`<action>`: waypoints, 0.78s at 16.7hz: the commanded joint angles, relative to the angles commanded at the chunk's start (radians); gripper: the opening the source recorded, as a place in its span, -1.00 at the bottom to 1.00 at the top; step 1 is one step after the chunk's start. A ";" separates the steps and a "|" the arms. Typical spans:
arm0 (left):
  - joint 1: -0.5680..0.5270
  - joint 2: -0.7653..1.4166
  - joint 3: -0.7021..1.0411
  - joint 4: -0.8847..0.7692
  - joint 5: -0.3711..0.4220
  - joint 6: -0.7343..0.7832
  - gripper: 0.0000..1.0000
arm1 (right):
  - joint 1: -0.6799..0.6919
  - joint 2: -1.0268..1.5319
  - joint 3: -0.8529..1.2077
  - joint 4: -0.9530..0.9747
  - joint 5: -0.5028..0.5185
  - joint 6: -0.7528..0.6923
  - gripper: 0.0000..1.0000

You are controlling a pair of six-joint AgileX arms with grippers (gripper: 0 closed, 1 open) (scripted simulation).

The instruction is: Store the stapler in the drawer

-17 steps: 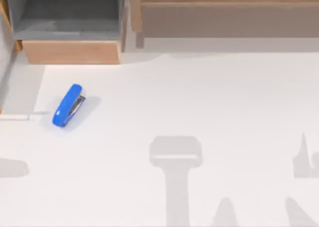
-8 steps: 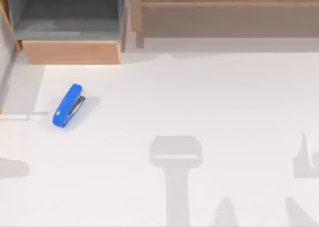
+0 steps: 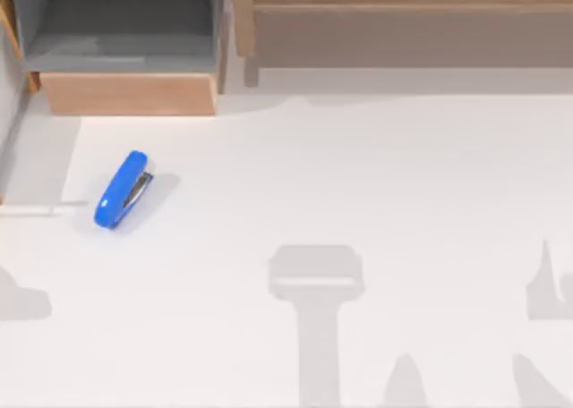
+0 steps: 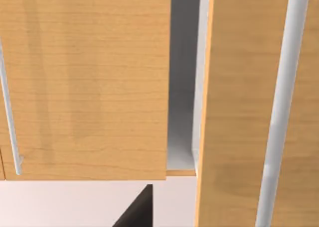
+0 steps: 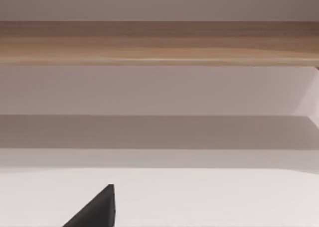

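Top view first: the stapler (image 3: pixel 123 190) lies on the white desk (image 3: pixel 376 175) over at about 9 o'clock, blue top up and the silver underside peeking out along one edge, its long axis running from roughly 7 to 1 o'clock. The drawer (image 3: pixel 125 93) sits up at about 11 o'clock, pulled out with its grey inside open to the camera and the tan front panel facing the stapler. That makes sense for the job: it's already open, so I'd guess the stapler just has to be lifted and dropped in over the front panel. They're near each other but clearly apart, with bare desk between. A long wooden cabinet (image 3: pixel 403 23) runs from 12 to 2 o'clock. Only shadows of the arms fall on the desk, around 6 and 4 o'clock, so nothing has hold of the stapler.

Left wrist view: it looks straight at tan wood fronts with pale bar handles (image 4: pixel 281 107) and a grey gap between two panels. A dark wedge at the lower edge is probably a fingertip of the left pincer (image 4: pixel 137 212), but I can't tell whether it's apart or together.

Right wrist view: a wooden ledge (image 5: pixel 159 43) across a pale wall, white desk below, and one dark tip of the right pincer (image 5: pixel 97 209). Same deal, can't tell its state. Looks parked, well away from the stapler.
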 joint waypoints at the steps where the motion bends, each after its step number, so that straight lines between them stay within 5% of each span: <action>1: 0.000 0.000 0.000 0.000 0.000 0.000 1.00 | 0.000 0.000 0.000 0.000 0.000 0.000 1.00; 13: 0.027 -0.012 -0.035 0.021 0.029 0.002 1.00 | 0.000 0.000 0.000 0.000 0.000 0.000 1.00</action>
